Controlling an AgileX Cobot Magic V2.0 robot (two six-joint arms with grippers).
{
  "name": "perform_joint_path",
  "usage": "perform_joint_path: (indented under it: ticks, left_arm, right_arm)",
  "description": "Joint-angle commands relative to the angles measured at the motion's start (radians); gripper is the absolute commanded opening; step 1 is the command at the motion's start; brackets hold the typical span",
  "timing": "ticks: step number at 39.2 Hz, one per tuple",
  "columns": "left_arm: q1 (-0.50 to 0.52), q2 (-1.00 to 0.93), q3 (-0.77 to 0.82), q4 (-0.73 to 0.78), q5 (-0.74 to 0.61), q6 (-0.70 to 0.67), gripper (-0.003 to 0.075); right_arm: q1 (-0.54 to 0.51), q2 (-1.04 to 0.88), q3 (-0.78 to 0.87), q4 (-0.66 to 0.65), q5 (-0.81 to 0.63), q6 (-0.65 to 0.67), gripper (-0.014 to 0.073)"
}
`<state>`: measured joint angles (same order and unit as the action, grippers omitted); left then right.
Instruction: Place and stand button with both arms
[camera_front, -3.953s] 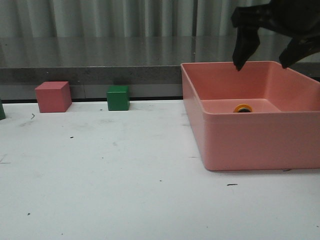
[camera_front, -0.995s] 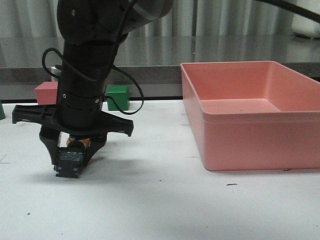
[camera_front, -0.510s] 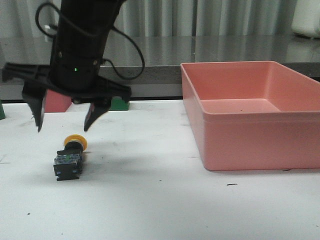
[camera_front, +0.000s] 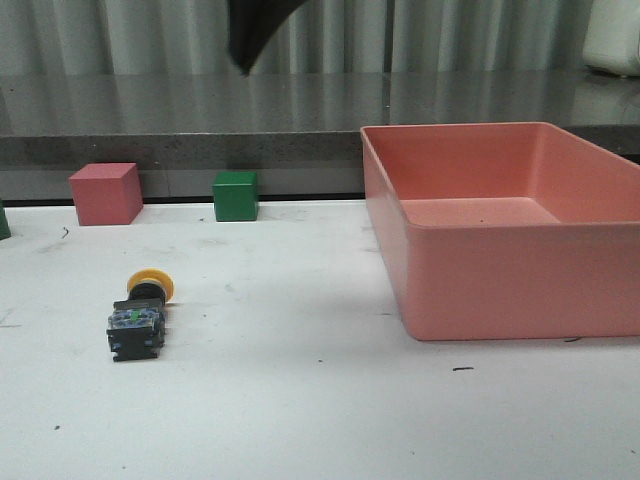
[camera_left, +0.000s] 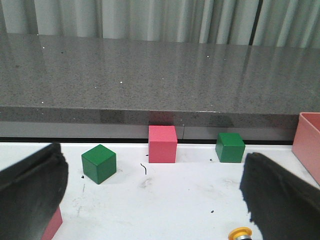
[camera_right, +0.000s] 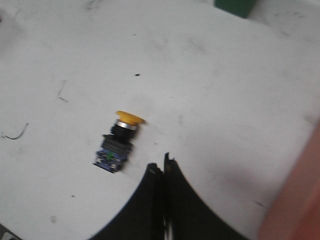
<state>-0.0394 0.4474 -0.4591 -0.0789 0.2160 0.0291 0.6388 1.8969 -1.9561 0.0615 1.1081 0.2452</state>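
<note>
The button (camera_front: 138, 318) lies on its side on the white table, left of centre, yellow cap (camera_front: 151, 284) toward the back, black base toward the front. In the right wrist view the button (camera_right: 118, 141) lies beyond and to one side of my right gripper (camera_right: 163, 164), which is shut and empty, high above the table. Its dark tip shows at the top of the front view (camera_front: 248, 35). My left gripper (camera_left: 152, 170) is open wide and empty, high over the table. The yellow cap (camera_left: 240, 233) shows near one of its fingers (camera_left: 280, 200). The left gripper is out of the front view.
A large pink tray (camera_front: 500, 270) stands at the right. A pink cube (camera_front: 105, 193) and a green cube (camera_front: 236, 195) stand by the back edge. The left wrist view shows another green cube (camera_left: 98, 163) and a pink block (camera_left: 54, 222).
A second ago the gripper held the button on the table. It opened, let go, and rose out of the front view. The button now lies free on its side.
</note>
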Motion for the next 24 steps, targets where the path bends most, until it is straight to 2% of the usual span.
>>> perform_joint_path:
  ticks: [1, 10, 13, 15, 19, 24]
  left_arm:
    - [0.003, 0.012, -0.038, -0.003, -0.079, 0.001, 0.0673]
    - [0.003, 0.012, -0.038, -0.003, -0.079, 0.001, 0.0673]
    - [0.003, 0.012, -0.038, -0.003, -0.079, 0.001, 0.0673]
    - [0.003, 0.012, -0.038, -0.003, -0.079, 0.001, 0.0673]
    - [0.003, 0.012, -0.038, -0.003, -0.079, 0.001, 0.0673]
    - [0.003, 0.012, -0.038, -0.003, -0.079, 0.001, 0.0673]
  right_arm:
    - [-0.087, -0.150, 0.047, -0.008, 0.006, -0.059, -0.0062]
    - [-0.435, -0.493, 0.492, -0.008, -0.072, -0.176, -0.0062]
    - [-0.530, -0.635, 0.674, -0.008, -0.154, -0.185, -0.0062]
    - [-0.561, -0.734, 0.788, -0.013, -0.239, -0.185, -0.0062]
    - [-0.557, -0.937, 0.998, -0.091, -0.429, -0.186, -0.0067]
    - [-0.556, -1.184, 1.254, -0.098, -0.603, -0.186, -0.0067]
